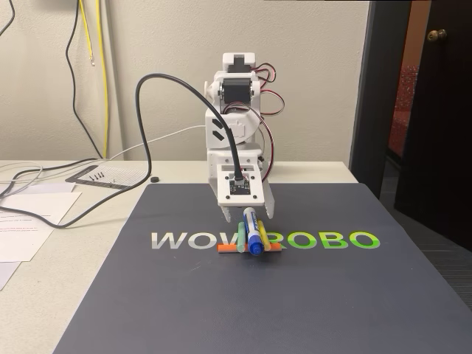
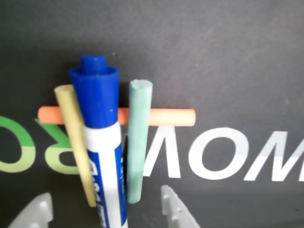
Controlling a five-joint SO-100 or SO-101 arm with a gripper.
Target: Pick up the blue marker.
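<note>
The blue marker (image 1: 253, 231) lies on the dark mat, its blue cap toward the fixed camera, resting across an orange stick (image 2: 166, 117). A yellow stick (image 2: 76, 137) and a green stick (image 2: 137, 147) lie alongside it, one on each side. My gripper (image 1: 246, 212) hangs just above the marker's far end and is open. In the wrist view the gripper (image 2: 103, 195) shows two white fingertips (image 2: 172, 204) at the bottom edge. They straddle the marker (image 2: 102, 161) and both side sticks without touching them.
The dark mat (image 1: 184, 295) printed WOWROBO covers the table. Papers (image 1: 29, 217) and black cables (image 1: 88, 210) lie to the left in the fixed view, with a card of screws (image 1: 107, 175) behind. A dark door (image 1: 435, 110) stands at the right.
</note>
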